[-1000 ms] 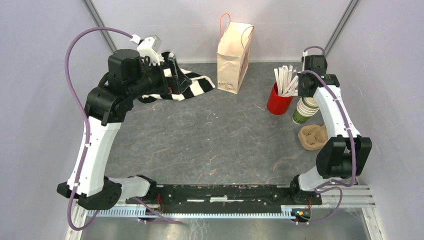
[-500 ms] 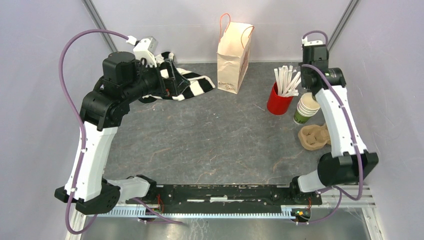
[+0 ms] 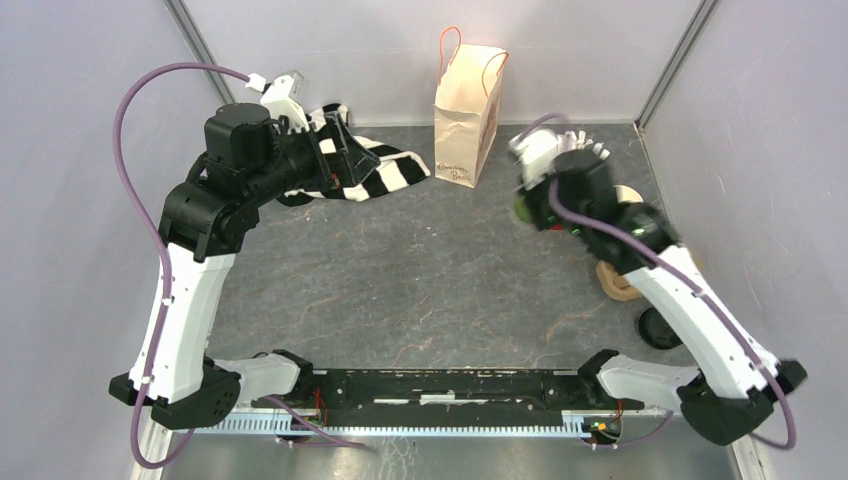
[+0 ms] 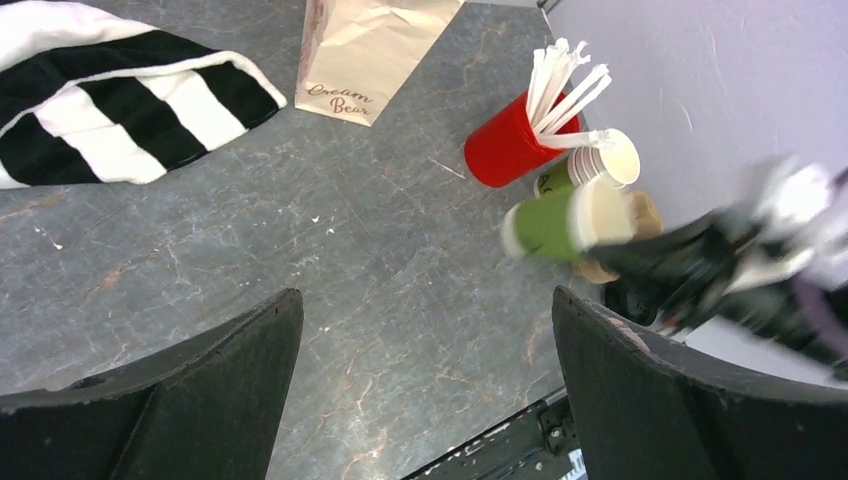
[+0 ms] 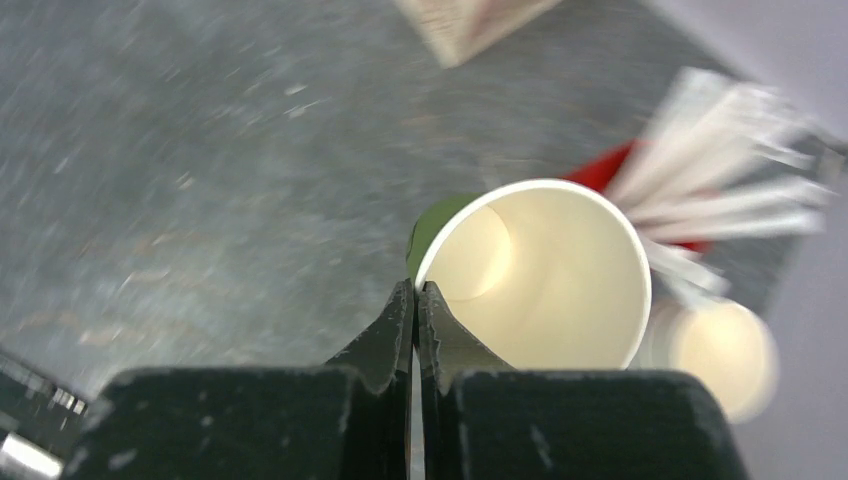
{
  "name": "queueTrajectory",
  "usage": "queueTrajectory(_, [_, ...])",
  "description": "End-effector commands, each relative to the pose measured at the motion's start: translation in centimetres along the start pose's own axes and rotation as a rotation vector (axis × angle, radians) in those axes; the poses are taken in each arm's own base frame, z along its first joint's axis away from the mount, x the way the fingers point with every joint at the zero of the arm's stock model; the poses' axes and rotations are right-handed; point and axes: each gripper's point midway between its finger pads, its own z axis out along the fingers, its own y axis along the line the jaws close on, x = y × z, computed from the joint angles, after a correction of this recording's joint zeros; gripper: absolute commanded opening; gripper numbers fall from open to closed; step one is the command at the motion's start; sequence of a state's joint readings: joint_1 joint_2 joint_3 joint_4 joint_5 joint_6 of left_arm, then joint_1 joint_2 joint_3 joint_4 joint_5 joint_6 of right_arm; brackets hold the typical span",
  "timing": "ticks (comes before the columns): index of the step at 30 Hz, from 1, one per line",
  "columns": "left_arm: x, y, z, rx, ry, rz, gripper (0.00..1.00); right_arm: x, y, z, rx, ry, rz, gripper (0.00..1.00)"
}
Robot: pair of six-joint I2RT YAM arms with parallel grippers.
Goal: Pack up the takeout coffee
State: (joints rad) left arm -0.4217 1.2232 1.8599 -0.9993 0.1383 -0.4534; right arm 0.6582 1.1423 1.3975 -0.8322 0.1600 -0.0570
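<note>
Grey mottled table (image 3: pixel 420 290) fills the floor of this pale-walled booth, both arm bases at the near edge. Nearest, at 4 o'clock from the overhead camera, sits a round black lid (image 3: pixel 660 328), seen straight down, so I can't tell what is under it. Neither wrist camera shows it clearly. Just beyond it lies a brown pulp carrier (image 3: pixel 612 283), partly under the blurred right arm.

At 2 o'clock the right gripper (image 5: pixel 415 290) is pinched tight on the rim of a green lidless cup (image 5: pixel 540 275). Overhead that grip is a smear, but the wrist camera shows the fingers closed on the rim and the cream inside. The left wrist view catches the same cup tipped on its side in the air.

Behind it, both wrist views show the red cup (image 4: pixel 508 150) of white sticks (image 4: pixel 565 85) and a stack of cups (image 4: pixel 608 158) beside it; overhead, the arm covers the red one.

Far left, at 10 o'clock, the left gripper (image 4: pixel 422 300) hangs spread wide, holding nothing, above a black-and-white striped cloth (image 3: pixel 395 172). At 12 o'clock stands the paper bag (image 3: pixel 467 115).
</note>
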Motion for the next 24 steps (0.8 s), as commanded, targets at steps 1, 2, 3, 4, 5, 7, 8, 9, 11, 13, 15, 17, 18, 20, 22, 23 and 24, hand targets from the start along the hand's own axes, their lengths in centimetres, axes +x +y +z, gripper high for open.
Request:
queueTrajectory(1, [-1.9, -0.9, -0.7, 0.015, -0.084, -0.089, 1.0, 2.6, 9.9, 2.1, -0.208, 0.046, -0.131, 0.0])
queueTrajectory(2, [-2.0, -0.9, -0.6, 0.016, -0.085, -0.095, 1.0, 3.3, 12.3, 2.2, -0.244, 0.057, -0.179, 0.0])
queueTrajectory(3, [-2.1, -0.9, -0.5, 0.017, -0.087, -0.101, 1.0, 3.9, 13.9, 2.4, -0.267, 0.063, -0.215, 0.0])
queueTrajectory(4, [-2.1, -1.0, -0.4, 0.017, -0.086, -0.105, 1.0, 4.6, 15.9, 2.4, -0.3, 0.068, -0.257, 0.0])
queueTrajectory(5, [-2.1, -1.0, -0.3, 0.016, -0.085, -0.11, 1.0, 5.2, 17.6, 2.4, -0.333, 0.067, -0.289, 0.0])
queueTrajectory(7, [-2.0, -0.9, -0.3, 0.013, -0.082, -0.117, 1.0, 6.2, 20.0, 2.7, -0.38, 0.067, -0.326, 0.0])
queueTrajectory(8, [-2.0, -0.9, -0.3, 0.011, -0.083, -0.118, 1.0, 6.8, 21.2, 2.8, -0.406, 0.064, -0.339, 0.0])
queueTrajectory(9, [-1.9, -0.8, -0.4, 0.008, -0.083, -0.119, 1.0, 7.2, 22.2, 2.9, -0.439, 0.06, -0.344, 0.0])
queueTrajectory(11, [-1.9, -0.7, -0.6, 0.002, -0.085, -0.118, 1.0, 8.0, 23.7, 3.1, -0.489, 0.056, -0.304, 0.0])
queueTrajectory(13, [-1.8, -0.6, -0.8, -0.003, -0.083, -0.119, 1.0, 8.6, 24.4, 3.4, -0.504, 0.05, -0.288, 0.0])
queueTrajectory(15, [-1.8, -0.6, -0.9, -0.005, -0.084, -0.117, 1.0, 9.4, 24.6, 3.8, -0.5, 0.061, -0.294, 0.0])
queueTrajectory(17, [-1.7, -0.5, -1.0, -0.01, -0.085, -0.118, 1.0, 10.5, 24.4, 4.4, -0.48, 0.093, -0.312, 0.0])
queueTrajectory(18, [-1.7, -0.4, -1.0, -0.012, -0.086, -0.117, 1.0, 11.0, 24.3, 4.5, -0.469, 0.109, -0.323, 0.0])
queueTrajectory(20, [-1.7, -0.4, -1.1, -0.012, -0.087, -0.115, 1.0, 11.6, 24.2, 4.7, -0.444, 0.132, -0.348, 0.0])
queueTrajectory(22, [-1.7, -0.4, -1.0, -0.013, -0.086, -0.114, 1.0, 12.0, 24.2, 4.7, -0.423, 0.149, -0.377, 0.01])
queueTrajectory(23, [-1.7, -0.4, -1.0, -0.014, -0.085, -0.112, 1.0, 12.1, 24.3, 4.7, -0.418, 0.155, -0.381, 0.02])
queueTrajectory(24, [-1.6, -0.3, -1.0, -0.014, -0.084, -0.112, 1.0, 12.3, 24.3, 4.7, -0.417, 0.162, -0.384, 0.03])
